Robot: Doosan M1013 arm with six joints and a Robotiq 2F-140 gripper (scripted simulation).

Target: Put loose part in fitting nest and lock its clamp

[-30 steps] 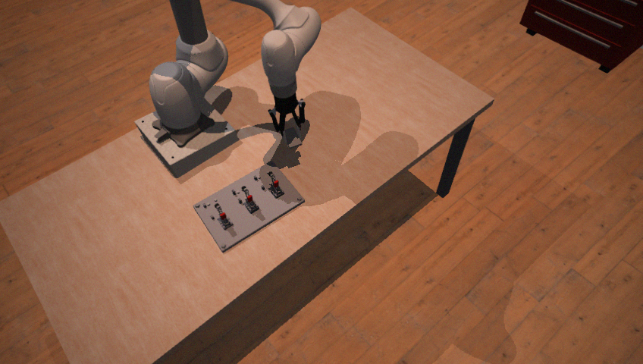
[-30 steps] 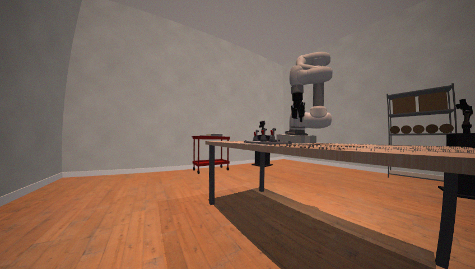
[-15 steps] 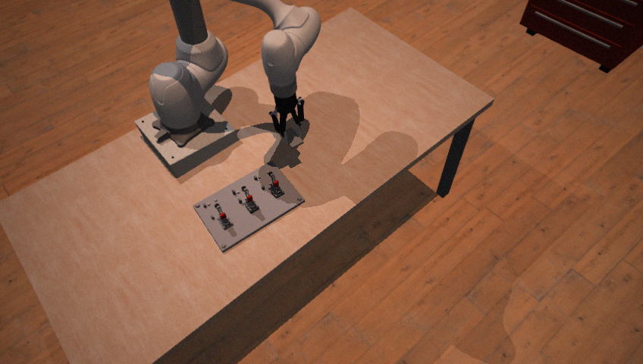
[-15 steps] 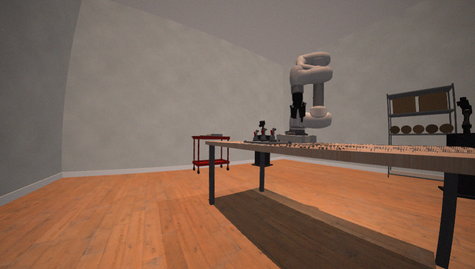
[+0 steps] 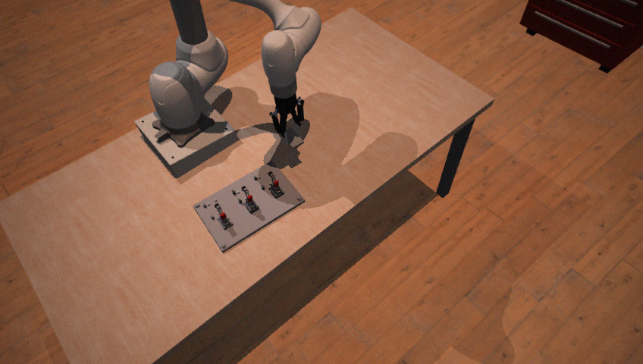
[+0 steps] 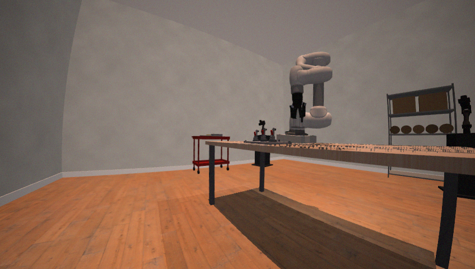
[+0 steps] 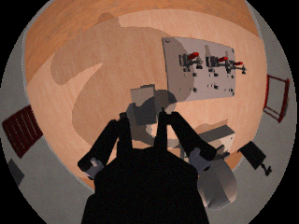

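My pincer [image 7: 145, 126] is closed on the loose part [image 7: 145, 107], a flat grey plate gripped between my fingers and held up off the table [image 5: 112, 252]; its shadow falls on the wood beneath it. From above, the part [image 5: 295, 136] hangs below my pincer [image 5: 287, 123], to the right of my base and beyond the fixture's upper right end. Farther out, the fixture plate [image 5: 266, 209] lies flat on the table, apart from the part. Its three clamps stand in a row with red handles: the nearest [image 5: 275, 186], the middle one [image 5: 249, 200] and the farthest [image 5: 222, 218], all raised. I cannot make out the pad layouts from here.
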